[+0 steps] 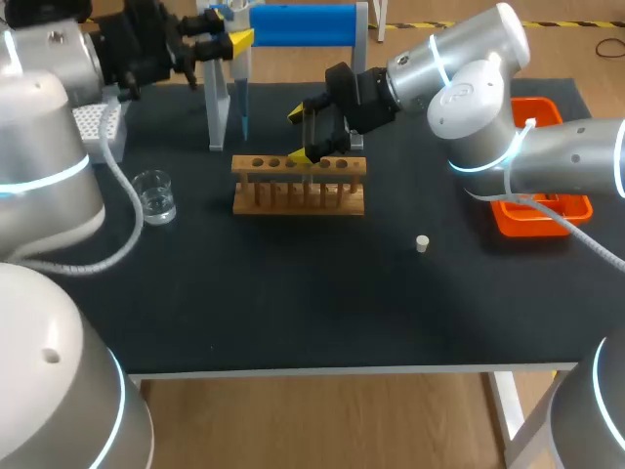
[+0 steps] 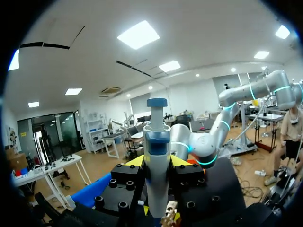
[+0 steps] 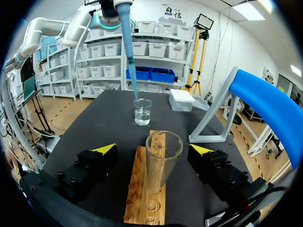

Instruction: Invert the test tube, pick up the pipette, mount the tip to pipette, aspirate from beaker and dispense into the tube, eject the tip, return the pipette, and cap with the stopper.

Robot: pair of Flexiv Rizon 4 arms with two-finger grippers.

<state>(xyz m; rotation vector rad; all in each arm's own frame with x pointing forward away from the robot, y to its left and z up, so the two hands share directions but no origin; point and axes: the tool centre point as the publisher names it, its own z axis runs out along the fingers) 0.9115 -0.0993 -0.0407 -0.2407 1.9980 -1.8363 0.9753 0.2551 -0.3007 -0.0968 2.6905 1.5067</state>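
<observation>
As it stands upright | test tube between parted right pincer

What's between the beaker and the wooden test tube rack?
Nothing. In the head view, the black table between the beaker and the wooden rack is bare; the right wrist view shows the same.

A black matte table is the furniture here.
Its top is flat and evenly dark. A thin pale front edge closes the near side, and a white metal leg stands under the right front corner. In the right wrist view the top looks dark grey.
</observation>
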